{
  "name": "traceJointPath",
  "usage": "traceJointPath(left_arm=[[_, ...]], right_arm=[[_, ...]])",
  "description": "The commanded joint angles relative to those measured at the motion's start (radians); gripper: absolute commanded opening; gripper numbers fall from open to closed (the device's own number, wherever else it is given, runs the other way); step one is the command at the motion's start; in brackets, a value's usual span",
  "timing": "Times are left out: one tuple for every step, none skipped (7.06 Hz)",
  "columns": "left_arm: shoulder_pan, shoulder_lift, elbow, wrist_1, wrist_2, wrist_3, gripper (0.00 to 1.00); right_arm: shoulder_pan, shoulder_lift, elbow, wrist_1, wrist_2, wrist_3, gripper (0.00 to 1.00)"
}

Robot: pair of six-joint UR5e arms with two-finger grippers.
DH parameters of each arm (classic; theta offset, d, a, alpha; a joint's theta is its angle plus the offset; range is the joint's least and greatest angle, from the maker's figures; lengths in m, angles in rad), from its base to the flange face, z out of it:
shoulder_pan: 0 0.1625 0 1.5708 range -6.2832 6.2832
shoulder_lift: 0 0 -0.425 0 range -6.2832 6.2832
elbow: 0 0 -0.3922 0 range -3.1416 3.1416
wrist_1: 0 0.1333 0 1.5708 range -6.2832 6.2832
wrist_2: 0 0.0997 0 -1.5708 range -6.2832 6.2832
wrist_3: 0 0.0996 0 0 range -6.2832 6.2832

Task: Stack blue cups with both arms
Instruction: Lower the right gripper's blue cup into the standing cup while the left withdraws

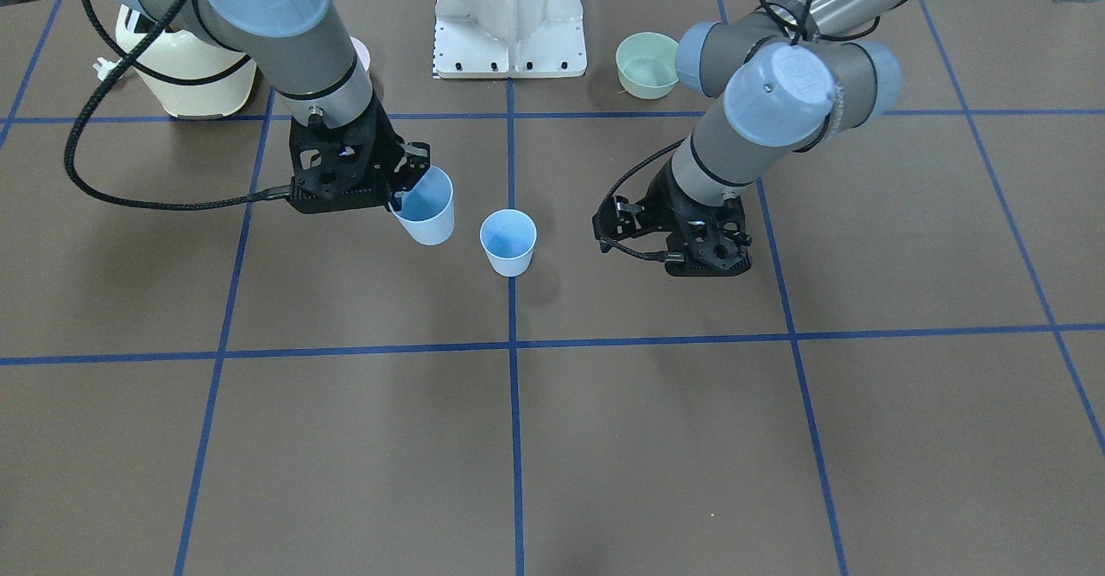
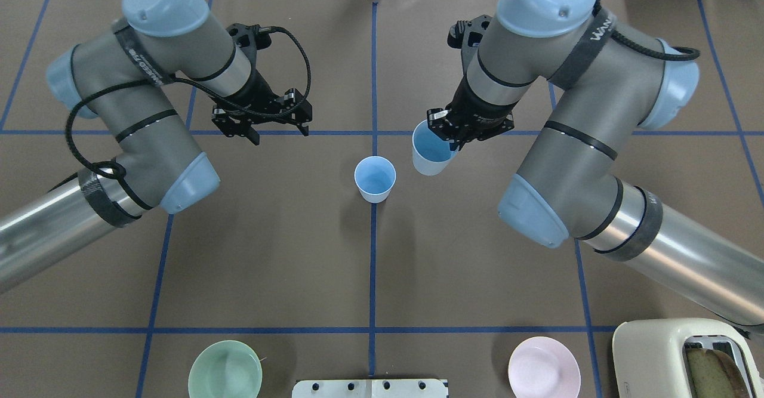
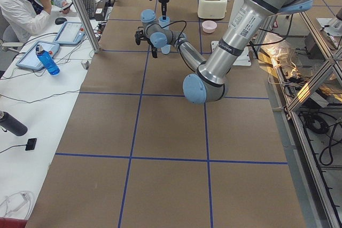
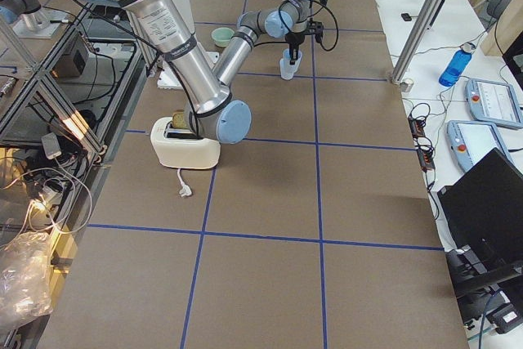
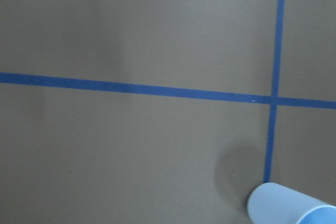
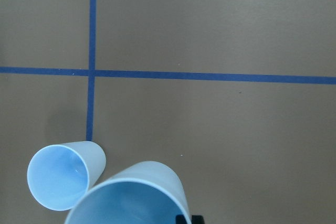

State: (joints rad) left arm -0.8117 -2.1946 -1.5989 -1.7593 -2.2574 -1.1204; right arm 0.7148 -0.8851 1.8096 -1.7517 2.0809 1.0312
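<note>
One blue cup (image 2: 375,178) stands upright on the table's centre line; it also shows in the front view (image 1: 508,242). My right gripper (image 2: 446,137) is shut on the rim of the second blue cup (image 2: 428,154) and holds it lifted and slightly tilted, just beside the standing one. The right wrist view shows the held cup (image 6: 131,199) close below and the standing cup (image 6: 62,181) to its left. My left gripper (image 2: 279,130) is open and empty, hovering on the other side of the standing cup, whose edge shows in the left wrist view (image 5: 290,206).
A mint-green bowl (image 2: 225,377) and a pink bowl (image 2: 544,374) sit near the robot's base stand (image 2: 370,388). A cream toaster (image 2: 686,359) stands at the near right corner. Blue tape lines cross the brown table.
</note>
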Motion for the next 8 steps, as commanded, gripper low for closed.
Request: traceJointPath(left_arm=[[-0.064,0.091,-0.045,0.041,-0.025,0.191,0.98],[-0.078,0.117,-0.046,0.04,-0.025,0.232,0.98],[-0.081,0.136,-0.046,0.037,-0.025,0.257,0.98],[-0.081,0.153,-0.046,0.031,-0.025,0.287,0.98],[-0.08,0.154,-0.046,0.029,-0.022,0.292,0.98],[-0.08,0.156,-0.043,0.027,-0.019,0.292,0.98],[-0.08,0.156,-0.041,0.026,-0.018,0.292,0.98],[-0.08,0.156,-0.041,0.026,-0.018,0.292,0.98]], right_arm=[[-0.037,0.069,-0.05,0.011,-0.018,0.042,0.0],[-0.038,0.099,-0.079,0.012,-0.019,0.043,0.0],[-0.053,0.11,-0.087,0.012,-0.019,0.049,0.0],[-0.063,0.123,-0.108,0.014,-0.021,0.049,0.0],[-0.067,0.126,-0.122,0.015,-0.021,0.047,0.0],[-0.083,0.124,-0.134,0.014,-0.033,0.046,0.0],[-0.093,0.127,-0.145,0.02,-0.054,0.046,0.0],[-0.1,0.124,-0.163,0.064,-0.056,0.049,0.0]])
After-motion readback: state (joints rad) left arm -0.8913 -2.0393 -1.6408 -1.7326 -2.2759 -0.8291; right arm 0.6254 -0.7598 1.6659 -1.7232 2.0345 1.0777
